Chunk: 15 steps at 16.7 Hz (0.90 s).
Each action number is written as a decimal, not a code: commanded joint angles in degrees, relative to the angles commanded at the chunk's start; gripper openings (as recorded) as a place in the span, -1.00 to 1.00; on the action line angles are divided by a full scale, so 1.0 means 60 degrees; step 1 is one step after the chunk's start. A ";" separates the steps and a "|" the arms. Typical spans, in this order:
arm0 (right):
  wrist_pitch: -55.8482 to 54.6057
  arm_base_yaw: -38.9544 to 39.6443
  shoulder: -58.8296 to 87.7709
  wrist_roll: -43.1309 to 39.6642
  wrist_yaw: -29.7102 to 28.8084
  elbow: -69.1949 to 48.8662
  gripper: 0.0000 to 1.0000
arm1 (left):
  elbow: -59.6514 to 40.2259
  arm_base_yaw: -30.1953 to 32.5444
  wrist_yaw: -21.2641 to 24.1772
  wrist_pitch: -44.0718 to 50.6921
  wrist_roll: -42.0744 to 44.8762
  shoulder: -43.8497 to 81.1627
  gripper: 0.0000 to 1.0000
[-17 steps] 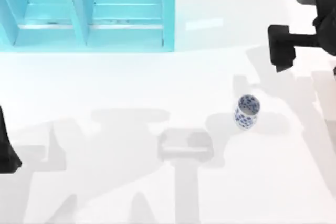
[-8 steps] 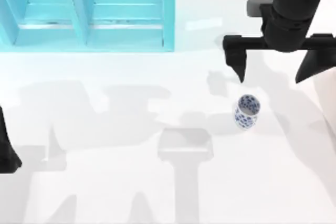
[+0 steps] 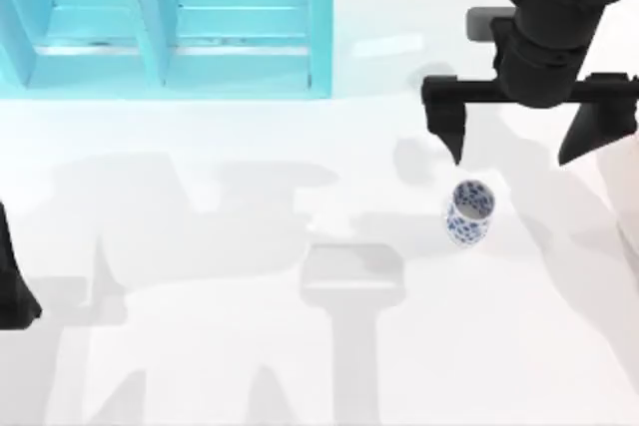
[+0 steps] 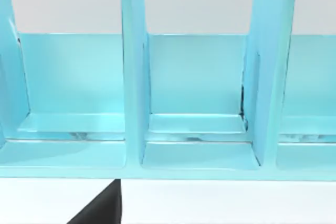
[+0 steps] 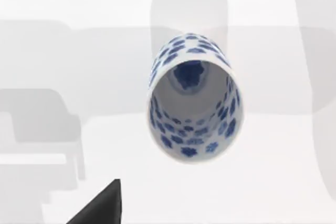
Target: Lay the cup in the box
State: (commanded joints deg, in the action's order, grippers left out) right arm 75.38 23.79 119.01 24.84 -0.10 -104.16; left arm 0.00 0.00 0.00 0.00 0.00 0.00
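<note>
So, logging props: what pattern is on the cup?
Blue flower-like blotches on white, clearest in the right wrist view: cup.

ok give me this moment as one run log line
right gripper: open, above table, just behind cup | cup: upright on table, untouched | box: far left | left arm: parked, left edge

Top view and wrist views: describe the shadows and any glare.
Top view: soft grey arm shadows spread across the table, one blocky patch near the middle; a pale sheen lies right of the box; the open right pincer hangs beside the cup. Right wrist view: grey bands cross the table behind the cup. Left wrist view: the box's floor shows glossy streaks.
</note>
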 joint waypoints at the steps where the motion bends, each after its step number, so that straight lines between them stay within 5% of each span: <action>1: -0.0323 0.0007 0.0050 0.0001 -0.0001 0.0276 1.00 | 0.0000 0.0000 0.0000 0.0000 0.0000 0.0000 1.00; 7: -0.2848 0.0047 0.0506 0.0050 -0.0004 0.2263 1.00 | 0.0000 0.0000 0.0000 0.0000 0.0000 0.0000 1.00; 12: -0.3112 0.0056 0.0572 0.0059 -0.0005 0.2509 1.00 | 0.0000 0.0000 0.0000 0.0000 0.0000 0.0000 1.00; 15: -0.3112 0.0056 0.0572 0.0059 -0.0005 0.2509 0.55 | 0.0000 0.0000 0.0000 0.0000 0.0000 0.0000 1.00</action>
State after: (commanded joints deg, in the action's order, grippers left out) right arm 56.70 24.13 122.45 25.19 -0.12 -89.11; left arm 0.00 0.00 0.00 0.00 0.00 0.00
